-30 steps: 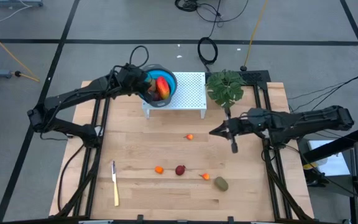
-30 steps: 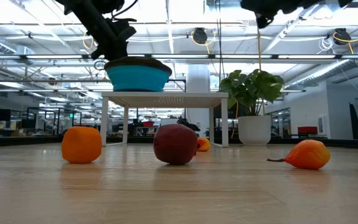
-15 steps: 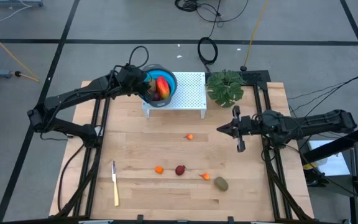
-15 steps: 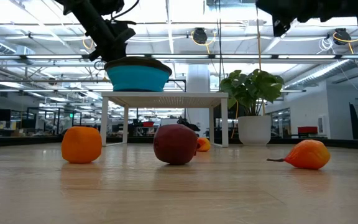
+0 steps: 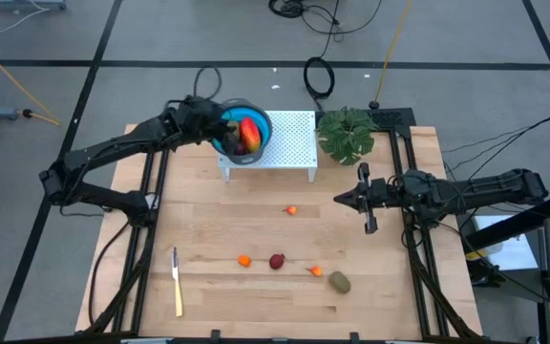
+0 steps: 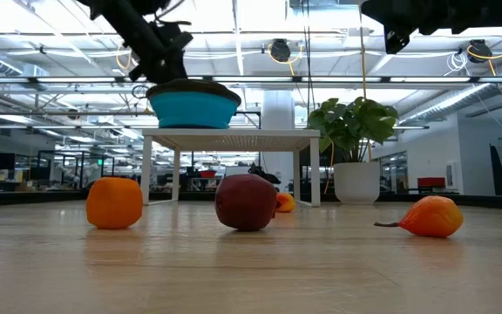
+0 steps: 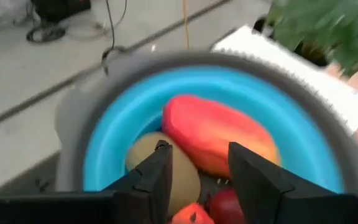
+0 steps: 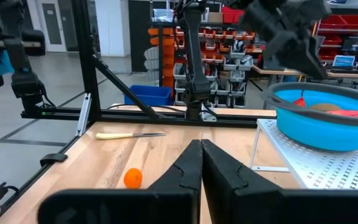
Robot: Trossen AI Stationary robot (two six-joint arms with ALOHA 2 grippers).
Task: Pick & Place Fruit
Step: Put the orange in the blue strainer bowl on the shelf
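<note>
The left gripper (image 7: 194,158) is seen hovering directly over the round blue bowl (image 5: 259,134), its two dark fingers (image 7: 160,168) parted about halfway with nothing held between them, which reads as a release over the bowl so that a piece falls among the others. Directly below the fingertips, inside the bowl, an olive-brown oval fruit (image 7: 166,171) is nestled against a large oblong red-orange-yellow fruit (image 7: 219,134), glossy and blushing from red at one end to orange-yellow at the other; nearer the gripper, a dark red ball (image 7: 225,205) and a small reddish-orange piece (image 7: 188,214) are tucked low in the bowl. The bowl is raised on a white perforated metal stand (image 5: 289,143), likely so that the drop point is kept apart from the pick-up area. Farther out on the pale wooden table (image 5: 208,220), well apart from the gripper, loose pieces are left to be collected: a tiny orange fruit (image 5: 292,210) out alone, then a row of an orange ball (image 5: 244,260), a dark red round fruit (image 5: 277,261), a small stemmed orange piece (image 5: 315,271) and a second olive-brown oval (image 5: 340,283). The right gripper (image 5: 340,200) is held shut and empty above the table, well away on the far side, apparently waiting.
</note>
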